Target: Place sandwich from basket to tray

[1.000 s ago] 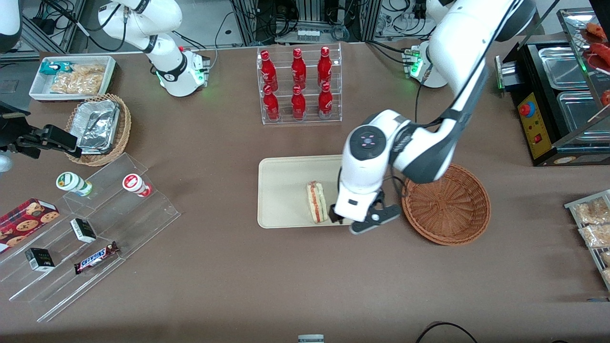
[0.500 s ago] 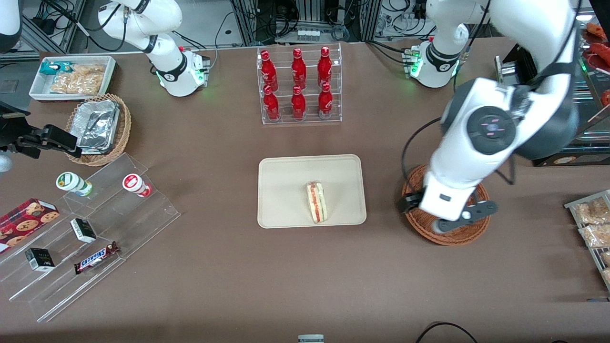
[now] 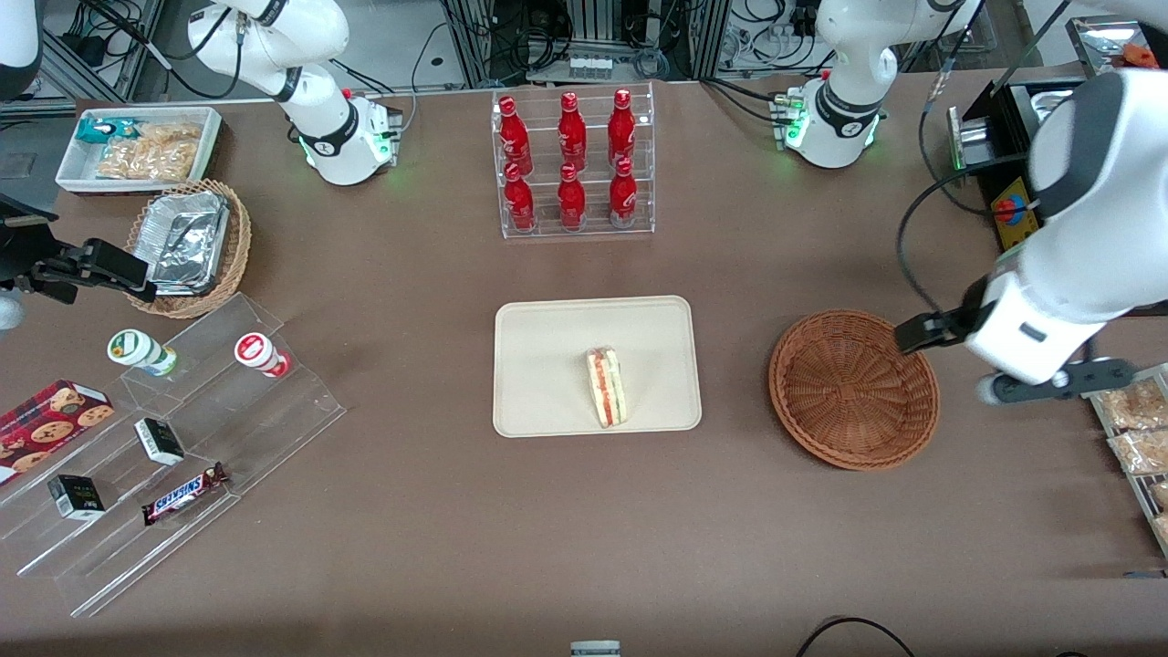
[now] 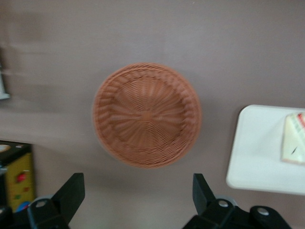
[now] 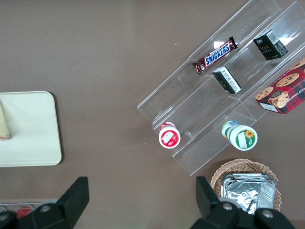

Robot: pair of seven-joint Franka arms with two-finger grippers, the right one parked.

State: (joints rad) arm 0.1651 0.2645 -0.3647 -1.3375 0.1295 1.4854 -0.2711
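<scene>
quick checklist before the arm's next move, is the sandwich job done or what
1. sandwich lies on the tray: ok
2. sandwich fully inside the tray rim: ok
3. basket holds nothing: ok
4. pincer open, carrying nothing: ok
5. pincer above the table, at the basket's edge toward the working arm's end, apart from the tray: ok
6. bottle rack upright, farther from the camera than the tray: ok

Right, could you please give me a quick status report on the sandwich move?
Gripper open, empty, above the table beside the basket. Sandwich lying on the tray; basket empty. Nothing in the way.
</scene>
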